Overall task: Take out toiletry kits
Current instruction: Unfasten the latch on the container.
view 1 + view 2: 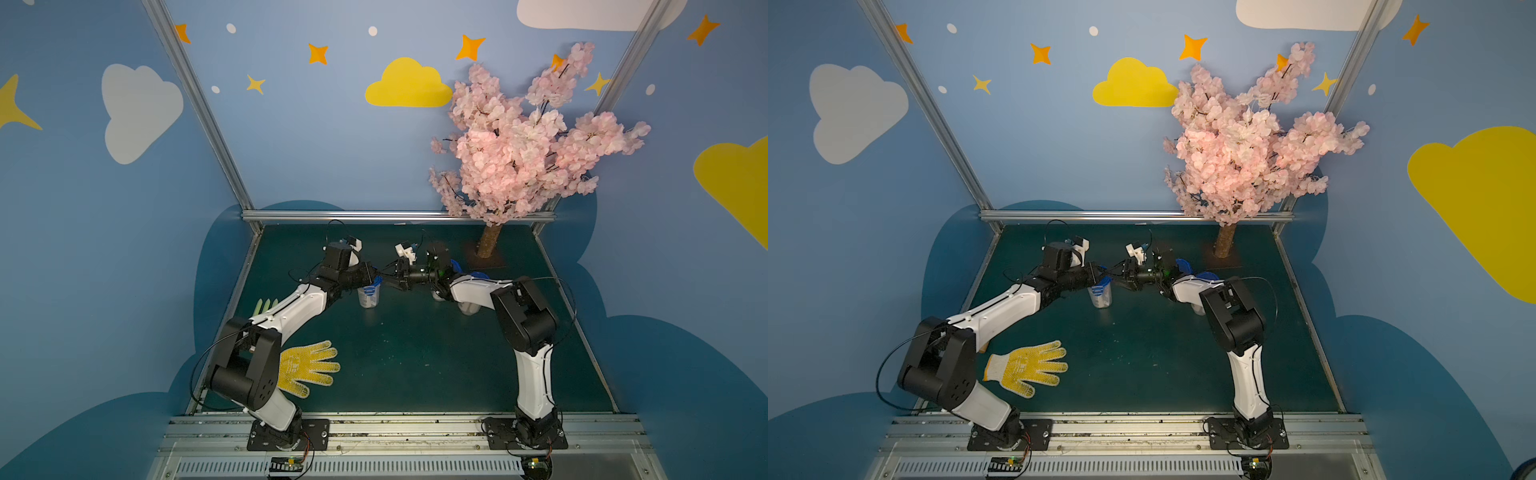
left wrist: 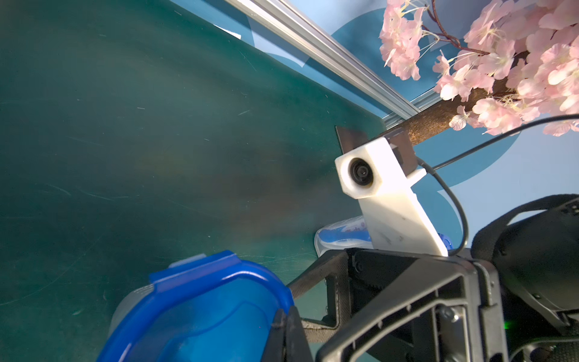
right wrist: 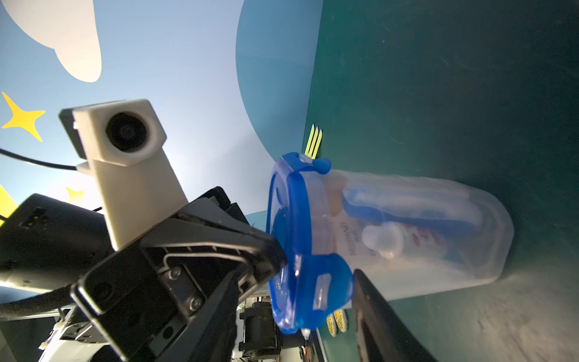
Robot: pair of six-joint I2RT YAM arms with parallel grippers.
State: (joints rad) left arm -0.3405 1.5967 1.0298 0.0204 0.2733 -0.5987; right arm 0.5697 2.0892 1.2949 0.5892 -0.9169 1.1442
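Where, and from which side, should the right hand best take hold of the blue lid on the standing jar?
Probably the tab sticking out at the rim of the lid, nearest the right hand, approached from the side at rim height. The jar stands upright, so the tab offers a thin edge to pinch. The left hand is at the lid too; keep clear of it.

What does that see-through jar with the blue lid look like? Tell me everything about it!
The jar is clear, plastic-looking and tall with rounded corners. It stands upright on the green table near its middle. Its blue lid, with flip tabs, is on. Inside show a blue-and-white toothbrush and a small white tube. The shut left hand touches the lid's top. The open right hand sits beside one tab.
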